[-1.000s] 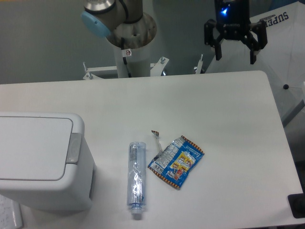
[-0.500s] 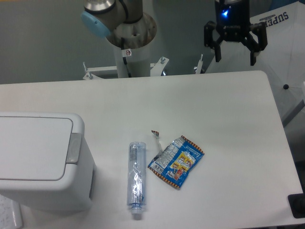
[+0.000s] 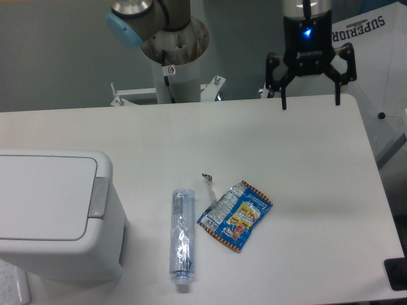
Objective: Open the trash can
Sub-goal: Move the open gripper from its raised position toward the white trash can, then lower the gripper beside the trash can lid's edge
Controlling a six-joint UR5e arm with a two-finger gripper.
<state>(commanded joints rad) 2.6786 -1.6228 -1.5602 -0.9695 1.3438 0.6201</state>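
Observation:
The trash can (image 3: 54, 213) is a large boxy white bin at the table's front left corner. Its flat lid is shut and a grey latch strip (image 3: 98, 197) runs along the lid's right edge. My gripper (image 3: 311, 101) hangs over the table's back edge at the right, far from the bin. Its black fingers (image 3: 282, 95) are spread wide and hold nothing.
An empty clear plastic bottle (image 3: 181, 239) lies near the front middle of the white table (image 3: 305, 159). A crumpled blue snack wrapper (image 3: 234, 215) lies just to its right. The arm's base column (image 3: 172, 57) stands behind the table's back edge.
My gripper has turned and shifted slightly at about the same height, toward the table's back edge. Its fingers stay spread. The bin, bottle and wrapper have not moved.

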